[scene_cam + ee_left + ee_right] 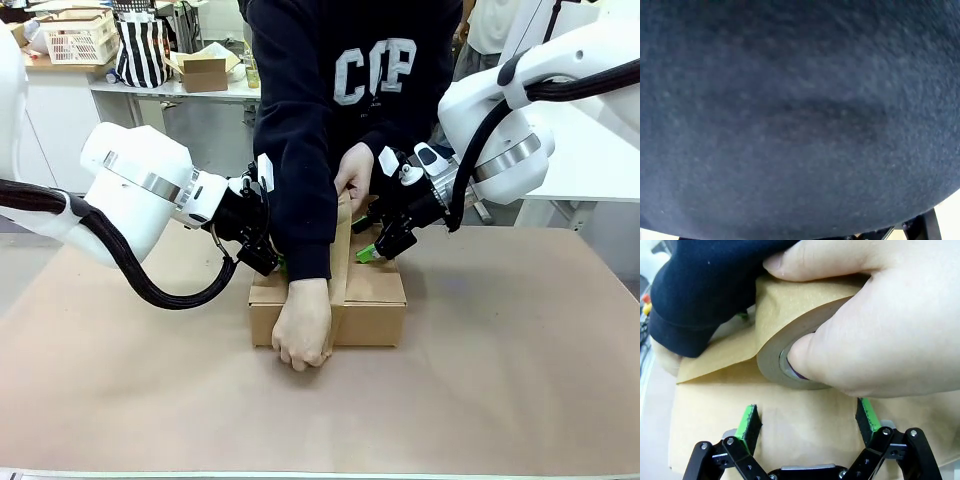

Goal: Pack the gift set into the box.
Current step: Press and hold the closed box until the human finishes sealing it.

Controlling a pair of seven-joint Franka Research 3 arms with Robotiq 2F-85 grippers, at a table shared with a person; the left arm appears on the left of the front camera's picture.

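Right jaws: the right gripper (807,422) hangs spread wide, green pads (746,421) well apart, nothing between them, just above the closed top of the box (375,290).
What lies ahead of the right jaws: a roll of brown tape (790,335), held by the person's hand (875,320), a thumb in its core; a strip runs from it across the box top.
Left jaws: the left gripper (262,255) sits at the box's left side, close against the person's dark sleeve (800,110); it is spread wide.
Nearer hand: the person's other hand (302,328) presses the strip down over the near face of the box, on the side away from both grippers.
Long axis: the box lies lengthwise from front to back; the tape runs along it the long way.
Gift set: not to be seen; the flaps are shut, so it is judged to be inside.
Desk: the box sits mid-desk (520,380), between the arms.
Coming move: likely the person's taping; the right jaws have little room under the roll.
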